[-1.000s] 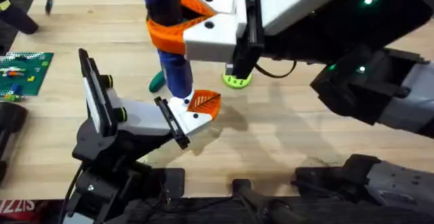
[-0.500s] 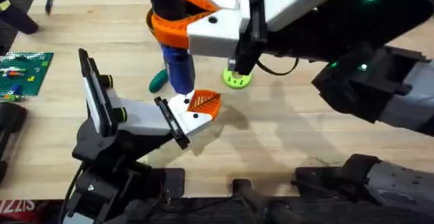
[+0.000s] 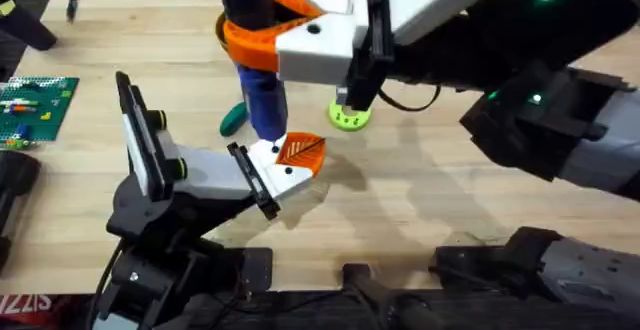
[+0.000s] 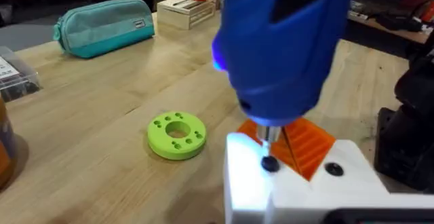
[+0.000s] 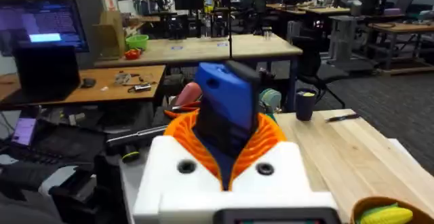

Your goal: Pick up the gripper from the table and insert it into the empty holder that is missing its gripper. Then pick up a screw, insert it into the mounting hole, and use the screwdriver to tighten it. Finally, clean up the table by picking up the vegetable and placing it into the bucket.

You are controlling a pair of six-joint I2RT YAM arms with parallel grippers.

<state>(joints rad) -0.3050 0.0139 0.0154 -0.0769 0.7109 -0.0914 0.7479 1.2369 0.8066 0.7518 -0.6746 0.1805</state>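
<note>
Nothing moved | right fingers (image 3: 262, 32) grasping screwdriver (image 3: 258, 80) on holder (image 3: 283, 175) | left unclear

From my left wrist I see the blue screwdriver (image 4: 285, 41) standing upright, its metal tip on 1 dark screw (image 4: 269, 163) in the white holder (image 4: 298, 190). The orange ribbed gripper (image 4: 308, 142) sits behind it. A lime-green disc (image 4: 176, 135) lies beside them on the wooden table (image 4: 81, 115).
</note>
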